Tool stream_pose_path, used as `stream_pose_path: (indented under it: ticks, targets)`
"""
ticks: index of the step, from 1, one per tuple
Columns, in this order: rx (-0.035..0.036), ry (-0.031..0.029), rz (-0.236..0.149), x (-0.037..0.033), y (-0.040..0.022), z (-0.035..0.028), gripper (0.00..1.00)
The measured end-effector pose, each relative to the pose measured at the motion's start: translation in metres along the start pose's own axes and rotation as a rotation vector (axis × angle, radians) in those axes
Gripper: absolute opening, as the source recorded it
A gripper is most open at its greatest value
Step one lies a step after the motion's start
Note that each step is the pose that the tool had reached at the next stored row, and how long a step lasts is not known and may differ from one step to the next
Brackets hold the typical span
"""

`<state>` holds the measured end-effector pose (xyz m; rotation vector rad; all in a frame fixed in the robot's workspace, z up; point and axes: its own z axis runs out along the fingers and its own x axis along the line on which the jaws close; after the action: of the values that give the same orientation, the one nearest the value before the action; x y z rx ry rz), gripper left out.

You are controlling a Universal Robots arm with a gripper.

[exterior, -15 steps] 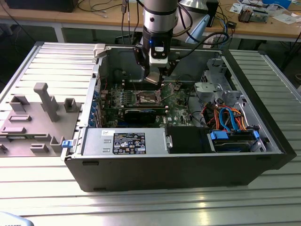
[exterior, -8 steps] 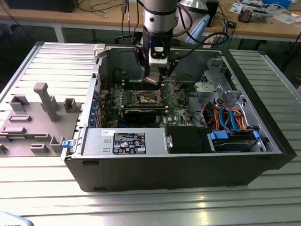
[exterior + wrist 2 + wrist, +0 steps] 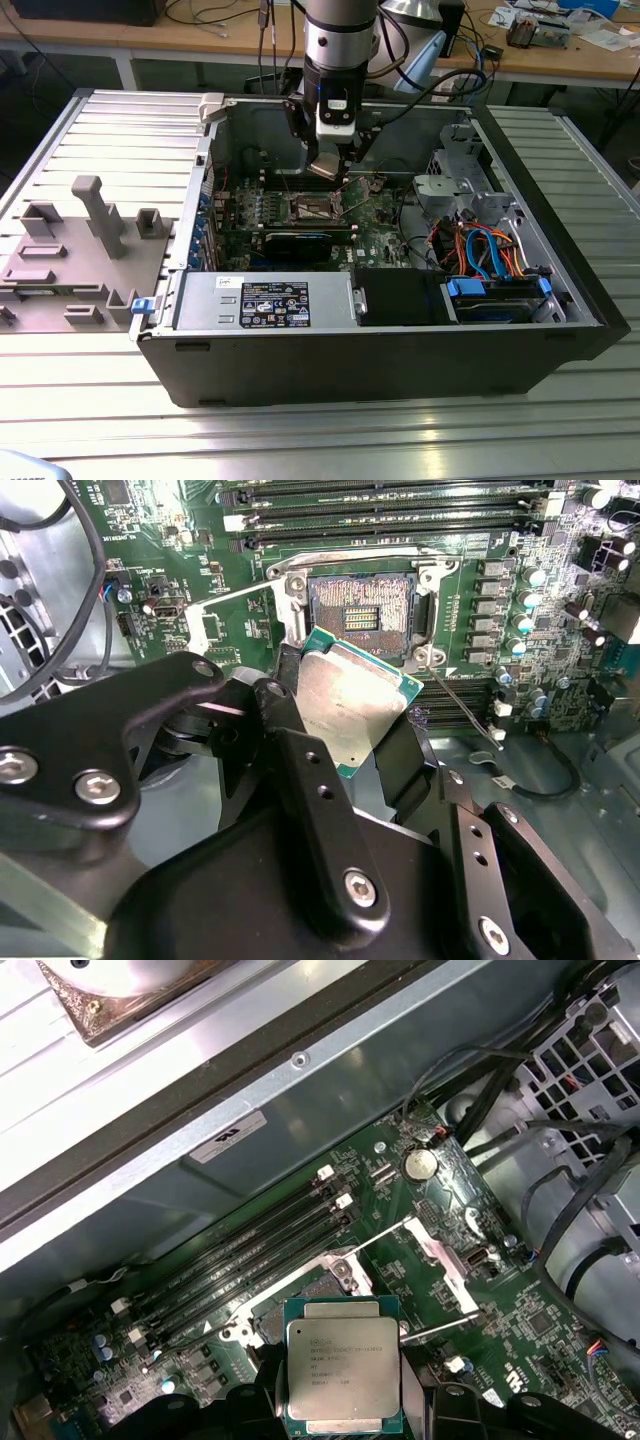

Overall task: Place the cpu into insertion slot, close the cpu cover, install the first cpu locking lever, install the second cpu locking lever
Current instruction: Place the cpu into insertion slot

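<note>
The cpu, a flat square chip with a silver-grey top and green edge, is clamped by its sides in my gripper. In the exterior view my gripper hangs inside the open computer case, a little above the insertion slot. That insertion slot lies open on the green motherboard, dark in the centre with a metal rim. The chip is tilted and hovers just short of it, apart from it. The cpu cover stands swung open beside the socket. A thin lever rod sticks out nearby.
Long memory slots run beside the socket. A black graphics card and the power supply lie toward the case front, and a drive bay with coloured cables at the exterior view's right. Grey fixtures stand outside on the left.
</note>
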<state>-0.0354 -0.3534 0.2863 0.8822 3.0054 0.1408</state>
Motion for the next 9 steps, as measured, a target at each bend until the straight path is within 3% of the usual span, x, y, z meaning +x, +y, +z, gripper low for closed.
stream_pose_path:
  ticks: [9]
  targets:
    - [-0.0002,-0.0010,0.011,0.0000,0.0000,0.0001,0.55]
